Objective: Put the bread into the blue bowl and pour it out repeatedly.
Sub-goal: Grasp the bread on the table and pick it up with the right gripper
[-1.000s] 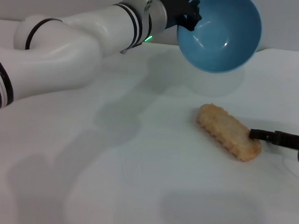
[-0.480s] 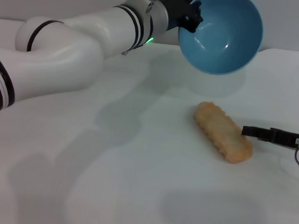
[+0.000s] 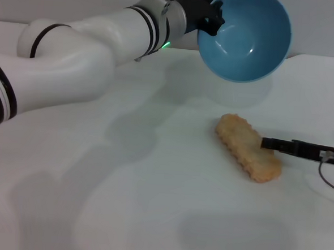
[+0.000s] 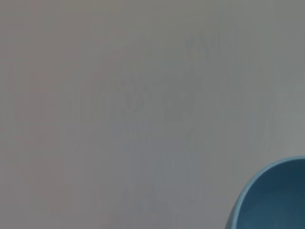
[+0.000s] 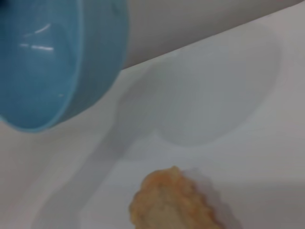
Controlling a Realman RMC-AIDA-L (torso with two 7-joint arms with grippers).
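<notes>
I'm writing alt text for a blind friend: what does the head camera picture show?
The robot's left gripper holds an empty blue bowl by its rim, tipped on its side in the air above a white table. Below it the bread lies on the table, with the right gripper reaching its near end from the right.

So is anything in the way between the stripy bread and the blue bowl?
Nothing visible. The ridged tan bread lies on bare white table, with the right gripper at it. The left gripper holds the round light-blue bowl tilted in the air beyond.
</notes>
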